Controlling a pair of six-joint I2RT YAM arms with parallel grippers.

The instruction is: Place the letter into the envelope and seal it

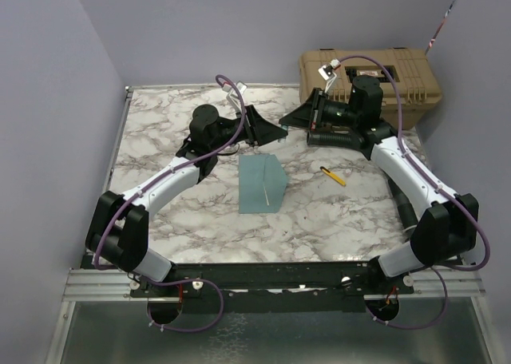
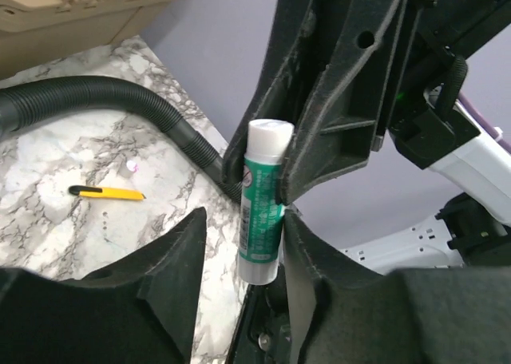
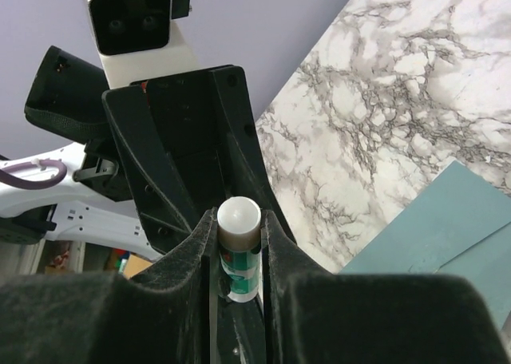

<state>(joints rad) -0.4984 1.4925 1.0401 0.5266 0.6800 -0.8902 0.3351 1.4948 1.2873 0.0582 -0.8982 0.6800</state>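
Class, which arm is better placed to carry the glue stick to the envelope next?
Right, probably: the right jaws clamp the glue stick; the left jaws are closing on it.

Open tabletop (image 1: 152,124) left of the envelope (image 1: 262,185) — toolbox (image 1: 407,77), knife (image 1: 333,176), hose (image 2: 120,92) at right

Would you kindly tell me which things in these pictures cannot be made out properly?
- The letter: in no view; whether it lies inside the envelope cannot be told.
- The glue stick: too small in the top view; in the left wrist view its label print is too small to read and partly covered by the right gripper.
- The envelope: cut off by the right edge of the right wrist view.
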